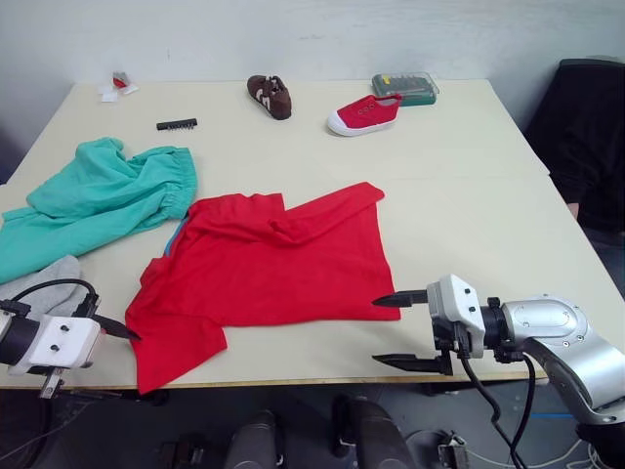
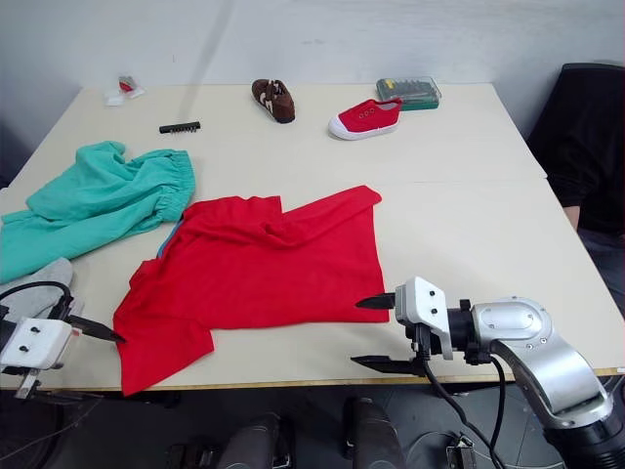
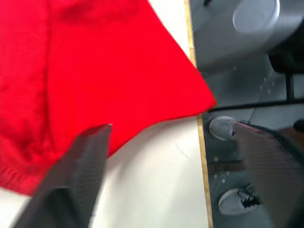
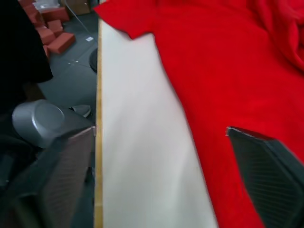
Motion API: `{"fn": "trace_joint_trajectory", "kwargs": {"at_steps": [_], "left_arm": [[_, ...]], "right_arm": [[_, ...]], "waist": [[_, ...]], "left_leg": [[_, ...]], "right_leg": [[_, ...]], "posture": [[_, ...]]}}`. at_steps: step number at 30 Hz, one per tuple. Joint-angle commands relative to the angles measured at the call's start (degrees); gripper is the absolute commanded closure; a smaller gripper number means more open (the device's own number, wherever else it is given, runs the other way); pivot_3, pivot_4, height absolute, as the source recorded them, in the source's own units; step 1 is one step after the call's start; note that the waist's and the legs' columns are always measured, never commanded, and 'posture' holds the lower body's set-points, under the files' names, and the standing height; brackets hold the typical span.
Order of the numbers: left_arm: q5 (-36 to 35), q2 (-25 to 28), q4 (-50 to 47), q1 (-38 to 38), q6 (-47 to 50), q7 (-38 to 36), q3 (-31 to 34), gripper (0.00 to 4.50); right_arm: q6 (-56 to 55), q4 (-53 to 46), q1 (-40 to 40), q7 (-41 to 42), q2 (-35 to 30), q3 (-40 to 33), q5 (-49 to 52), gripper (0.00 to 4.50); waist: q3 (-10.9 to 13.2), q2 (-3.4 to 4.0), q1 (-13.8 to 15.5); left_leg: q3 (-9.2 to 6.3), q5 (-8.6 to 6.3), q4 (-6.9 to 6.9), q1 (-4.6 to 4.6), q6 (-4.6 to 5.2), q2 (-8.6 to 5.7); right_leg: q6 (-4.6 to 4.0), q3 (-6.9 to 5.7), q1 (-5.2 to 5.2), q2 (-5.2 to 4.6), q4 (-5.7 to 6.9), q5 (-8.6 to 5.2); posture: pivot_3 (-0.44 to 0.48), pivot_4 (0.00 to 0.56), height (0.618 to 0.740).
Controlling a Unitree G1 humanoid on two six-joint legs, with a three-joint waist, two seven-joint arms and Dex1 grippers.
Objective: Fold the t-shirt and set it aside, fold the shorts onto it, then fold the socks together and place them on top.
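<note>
Here both grippers, left (image 1: 122, 330) and right (image 1: 398, 330), gape beside the t-shirt (image 1: 269, 264); overhead, shorts (image 1: 98, 200) lie nearby.

A wide, pale cream table (image 1: 469, 195) with a thin wooden edge takes up most of the scene. Behind its far side stands a plain, whitish wall (image 1: 312, 34), evenly lit and bare. At the table's right side sits something dark, apparently a black chair (image 1: 581, 137); what it is exactly cannot be told. Below the near edge the floor (image 4: 71, 71) is dark grey, and in the right wrist view some reddish-brown blocks (image 4: 45, 33) and a cardboard box (image 4: 80, 6) lie on it well away from the table. The light is soft and even, with only faint shadows on the tabletop.
</note>
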Motion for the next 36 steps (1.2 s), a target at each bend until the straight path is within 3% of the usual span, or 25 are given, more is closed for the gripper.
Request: {"fn": "trace_joint_trajectory", "kwargs": {"at_steps": [1,12,17,21,29,36], "left_arm": [[0.23,-0.75,0.72,-3.16,-5.30,-2.83,-2.42,0.01],[5.42,-4.12,7.87,-13.46,-16.09,-1.72,-13.22,0.01],[7.92,-3.99,11.63,-15.09,-20.82,-1.10,-16.55,1.19],[6.62,-4.71,12.62,-16.29,-18.96,-0.23,-17.35,2.27],[-3.04,-2.95,6.99,-14.99,3.50,-2.29,-15.21,4.44],[-7.32,-1.61,2.12,-12.88,18.05,-1.89,-12.24,4.47]], "right_arm": [[1.16,-2.39,-1.58,-1.34,0.25,-0.17,1.21,0.02],[3.55,-4.02,-0.51,-4.72,1.15,-1.27,2.92,0.02],[4.12,-4.06,-0.34,-6.45,1.13,-2.15,3.64,0.00],[3.86,-3.77,-0.03,-6.66,0.64,-2.46,3.65,0.00],[3.39,-1.70,0.48,-6.74,0.63,-2.78,3.22,0.00],[1.62,0.50,0.44,-6.15,0.72,-1.89,1.61,0.00]], "waist": [[-0.03,-0.05,0.02],[-0.09,-0.15,-0.08],[-0.14,-0.05,0.29],[-0.32,0.27,1.02],[-0.36,0.33,1.62],[-0.40,0.23,1.42]], "left_leg": [[0.00,0.00,0.01,-0.01,0.00,0.00],[0.03,-0.01,0.02,-0.01,0.00,0.01],[0.01,0.03,0.03,0.04,0.00,0.02],[-0.05,0.13,0.03,0.06,0.03,0.02],[-0.06,0.38,0.02,0.00,0.03,0.01],[-0.05,0.23,0.00,-0.04,0.04,0.01]], "right_leg": [[0.00,0.00,0.00,0.00,0.00,0.00],[-0.01,-0.02,0.00,0.03,0.02,0.00],[-0.01,-0.03,0.02,0.02,0.08,0.00],[-0.07,-0.06,0.04,0.01,0.09,0.03],[-0.08,-0.08,0.05,0.03,0.07,0.04],[-0.06,-0.13,0.03,0.06,0.06,0.05]], "posture": [[0.000,0.150,0.740],[0.000,0.150,0.740],[0.000,0.150,0.740],[0.000,0.150,0.740],[0.000,0.150,0.740],[0.000,0.150,0.740]]}}
